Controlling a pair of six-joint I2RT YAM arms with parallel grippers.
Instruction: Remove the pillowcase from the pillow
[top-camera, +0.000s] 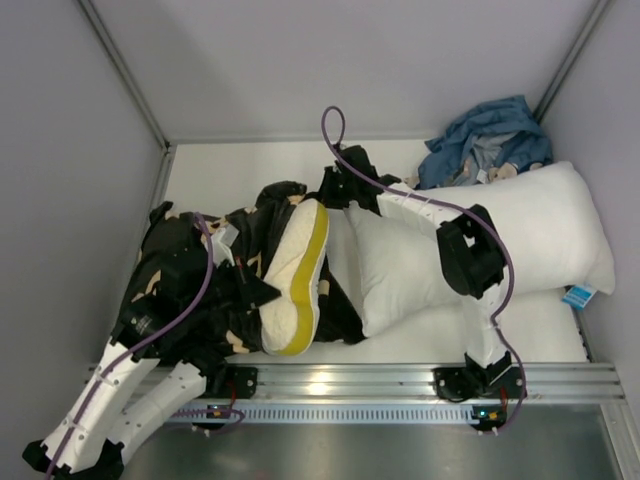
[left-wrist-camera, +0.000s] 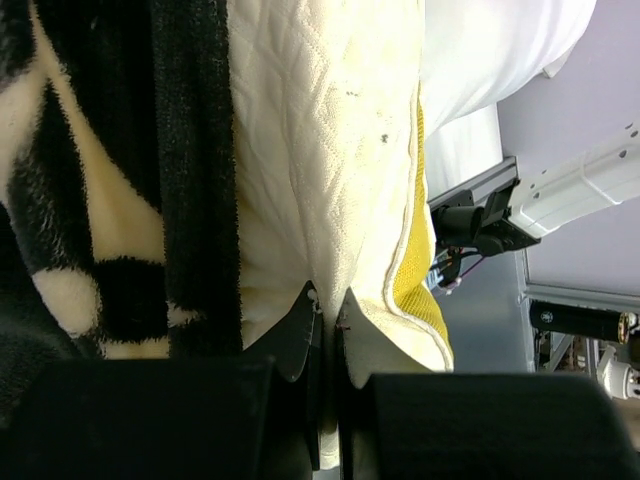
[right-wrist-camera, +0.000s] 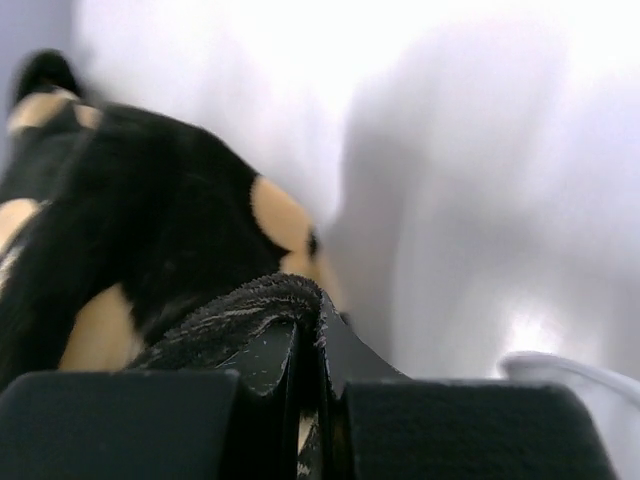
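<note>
Tabletop (top-camera: 450, 335) holds pillow (left-wrist-camera: 320, 150), edge pinched in left end effector (left-wrist-camera: 328, 312).

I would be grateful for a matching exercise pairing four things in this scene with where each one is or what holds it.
Things: 1 pillow; 2 pillowcase; 3 blue cloth bundle; 4 white pillows.
States: A far right corner; B pinched by right pincer; C smooth, lying right of the pillow; D pinched by left pincer.
Pairs: 1-D, 2-B, 3-A, 4-C.
</note>
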